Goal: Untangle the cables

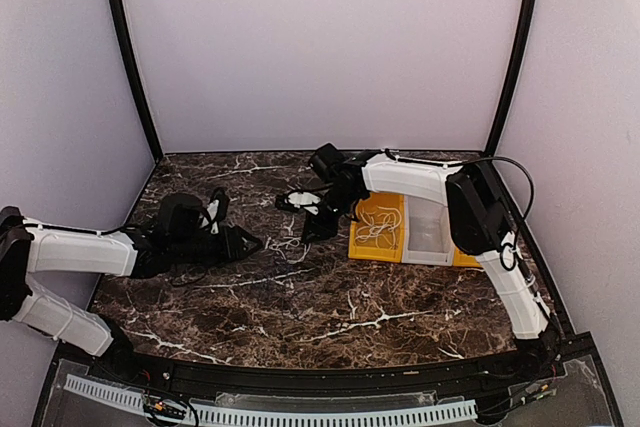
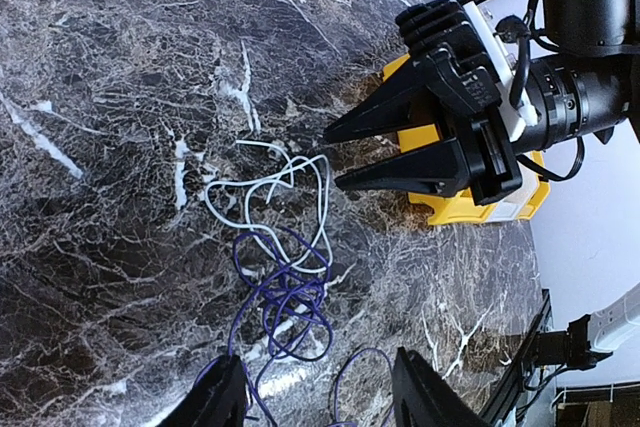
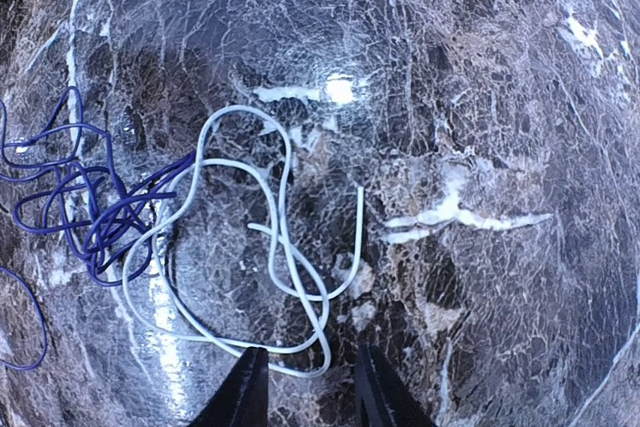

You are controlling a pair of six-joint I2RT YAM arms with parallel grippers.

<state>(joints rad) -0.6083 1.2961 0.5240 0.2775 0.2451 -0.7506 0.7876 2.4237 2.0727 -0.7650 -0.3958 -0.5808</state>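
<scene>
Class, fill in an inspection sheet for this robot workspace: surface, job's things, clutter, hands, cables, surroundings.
Surface: dark veined marble table.
Job's things: white cable and purple cable lie overlapping on the table; pale cords sit in the yellow bin.
Clutter: nothing seen.
Hands: left hand open, over purple strands; right hand open, tips by the white cable.
Cables: black wiring loops along the right arm; nothing seen snagged.
Surroundings: plain pale walls, black corner posts.
</scene>
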